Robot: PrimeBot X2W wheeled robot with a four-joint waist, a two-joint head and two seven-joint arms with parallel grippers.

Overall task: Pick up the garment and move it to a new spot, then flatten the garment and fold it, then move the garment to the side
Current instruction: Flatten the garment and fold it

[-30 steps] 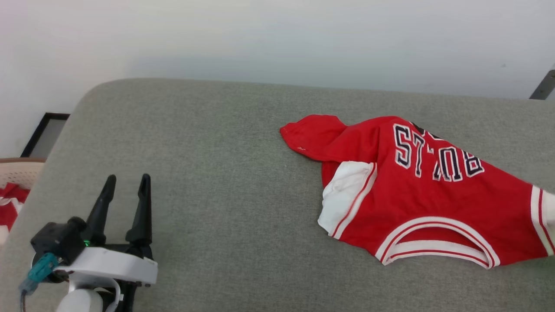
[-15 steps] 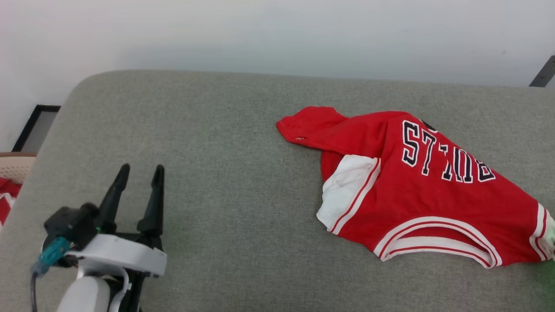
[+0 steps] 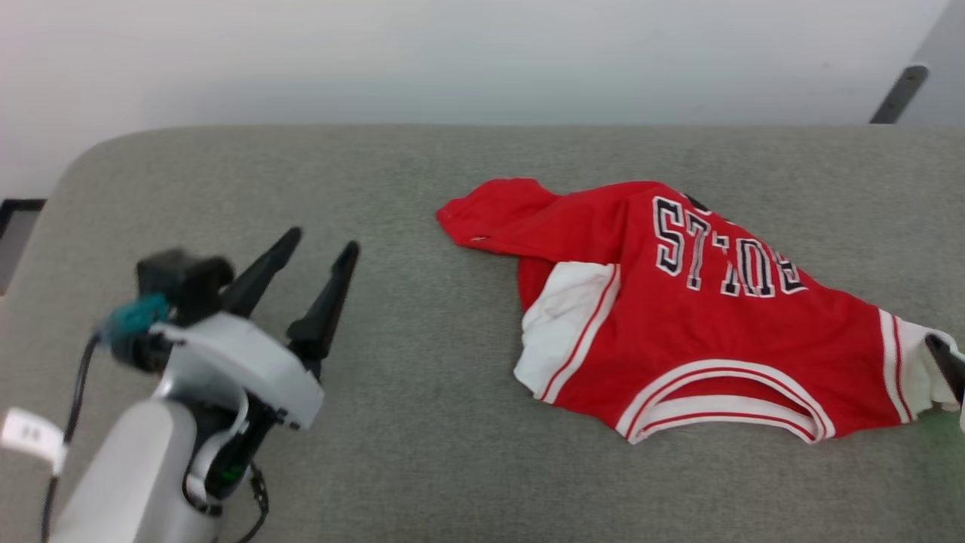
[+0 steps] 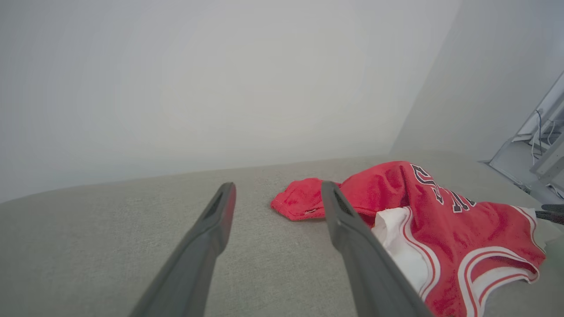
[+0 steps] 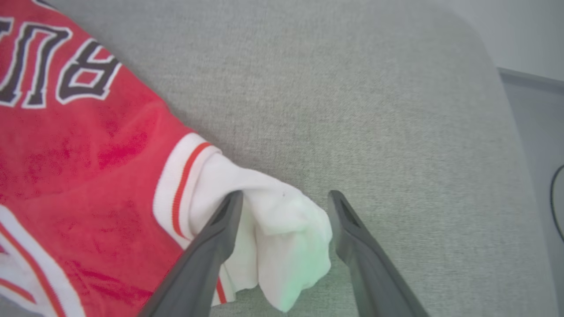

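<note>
Our left jaws stand wide and empty over the grey fabric surface [image 3: 422,422]. Our right jaws stand wide astride the white sleeve [image 5: 273,229], not pinching it. The garment [image 3: 701,332] lies crumpled, lettering up, on the surface's right half. We judge it light, limp and non-slip, and we advise gripping at the sleeve and the far red corner [image 3: 490,219]. Beyond, the surface ends at a plain pale wall [image 3: 452,53].

Grey fabric-covered worktop [image 3: 422,467] with rounded corners, spanning the lower frame; pale wall [image 3: 452,60] across the top. Slanted dark bar [image 3: 893,92], upper right. Dark-edged panel [image 3: 11,241], left edge. Thin dark cable [image 5: 552,200], right edge, right wrist view.
</note>
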